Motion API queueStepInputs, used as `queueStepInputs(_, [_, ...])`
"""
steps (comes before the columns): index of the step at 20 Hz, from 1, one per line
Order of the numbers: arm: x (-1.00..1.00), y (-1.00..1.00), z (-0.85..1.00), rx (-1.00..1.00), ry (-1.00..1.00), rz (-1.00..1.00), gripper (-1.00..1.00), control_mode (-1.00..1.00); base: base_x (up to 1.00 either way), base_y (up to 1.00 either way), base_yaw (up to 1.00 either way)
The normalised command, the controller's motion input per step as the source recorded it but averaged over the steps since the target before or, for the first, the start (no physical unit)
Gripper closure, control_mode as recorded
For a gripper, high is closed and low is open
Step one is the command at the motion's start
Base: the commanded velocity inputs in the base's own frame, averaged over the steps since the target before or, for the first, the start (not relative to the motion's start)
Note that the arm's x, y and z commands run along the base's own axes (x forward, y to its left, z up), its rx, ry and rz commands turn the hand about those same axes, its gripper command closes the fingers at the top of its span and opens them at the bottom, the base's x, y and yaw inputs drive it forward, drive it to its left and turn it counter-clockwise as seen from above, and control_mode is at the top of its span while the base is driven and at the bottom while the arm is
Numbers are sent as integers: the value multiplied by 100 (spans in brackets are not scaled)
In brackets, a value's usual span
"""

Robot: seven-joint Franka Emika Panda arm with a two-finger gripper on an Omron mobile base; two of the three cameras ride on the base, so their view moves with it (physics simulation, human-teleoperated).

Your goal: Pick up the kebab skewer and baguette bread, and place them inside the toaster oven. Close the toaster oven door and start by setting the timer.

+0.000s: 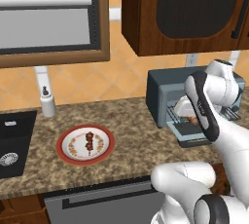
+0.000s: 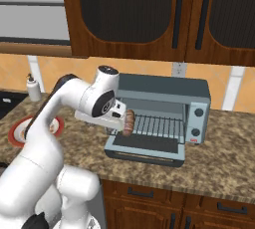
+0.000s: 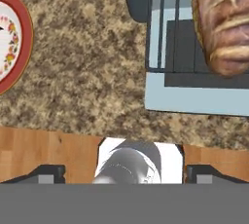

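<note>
Left base view: blue-grey boxy metal toaster oven (image 1: 168, 91) on speckled brown stone counter (image 1: 126, 125), drop-down door (image 1: 192, 135) hanging open. Arm blocks most of the oven mouth; tool hidden behind the forearm. Kebab skewer of dark red-brown chunks (image 1: 89, 141) lying on red-rimmed white plate (image 1: 85, 144), well away from the tool, back along the counter.

Right base view: tool (image 2: 123, 122) at the oven's open front, at the near end of the wire rack (image 2: 158, 125). Golden-brown scored baguette loaf (image 2: 129, 122) right at the fingertips, over the rack edge above the open door. Knobs on the panel beyond the rack, away from the tool.

Hand view: fingertips spread wide at the frame's lower corners, nothing between them; jaws open, holding nothing. Baguette ahead of the tool, over the rack and door glass. Plate rim off to the side.

Judgement: bread drop-off looks done or nearly so. Next: back out of the oven, swing to the plate, line jaws across the thin skewer.
</note>
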Motion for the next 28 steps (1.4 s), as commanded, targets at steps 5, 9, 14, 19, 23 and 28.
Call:
queueStepInputs(5, [-86, 100, 12, 0, -2, -15, -100, -100, 0, 0, 0])
queueStepInputs(9, [-14, 100, 9, -1, 0, -20, -100, -100, 0, 0, 0])
queueStepInputs(14, [21, 100, 1, -5, 0, -9, -100, -100, 0, 0, 0])
queueStepInputs(19, [84, 100, 0, -14, 3, 0, -100, -100, 0, 0, 0])
queueStepInputs(23, [100, 100, -14, -14, 18, 0, -100, -100, 0, 0, 0])
queueStepInputs(28, [92, 87, -51, 0, 27, 0, -100, -100, 0, 0, 0])
